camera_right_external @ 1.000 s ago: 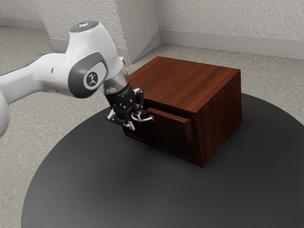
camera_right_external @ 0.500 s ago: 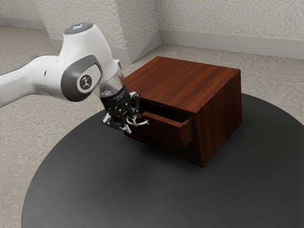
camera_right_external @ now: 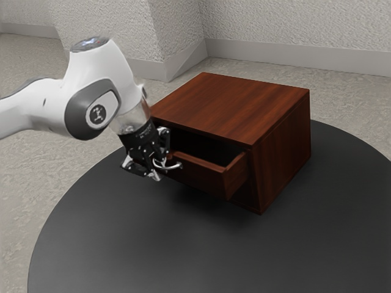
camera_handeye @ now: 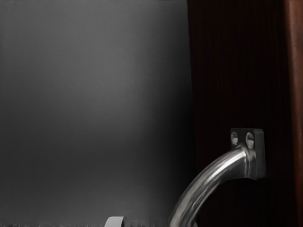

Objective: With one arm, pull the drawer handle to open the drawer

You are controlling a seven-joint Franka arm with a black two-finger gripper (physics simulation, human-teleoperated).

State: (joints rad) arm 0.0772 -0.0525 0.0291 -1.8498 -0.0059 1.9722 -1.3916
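Left of centre in the exterior view, the black two-finger gripper (camera_right_external: 160,165) is clamped on the curved silver metal handle (camera_right_external: 170,163) of the dark reddish wooden drawer (camera_right_external: 208,172). The drawer stands partly out of the boxy mahogany-coloured cabinet (camera_right_external: 244,107). The handle looks rigid and smooth, perhaps slippery, so its arched middle seems the surest hold. The drawer likely slides straight. Beneath is a round matte black table (camera_right_external: 183,250), with speckled grey carpet (camera_right_external: 36,159) and pale textured walls (camera_right_external: 293,21) beyond.
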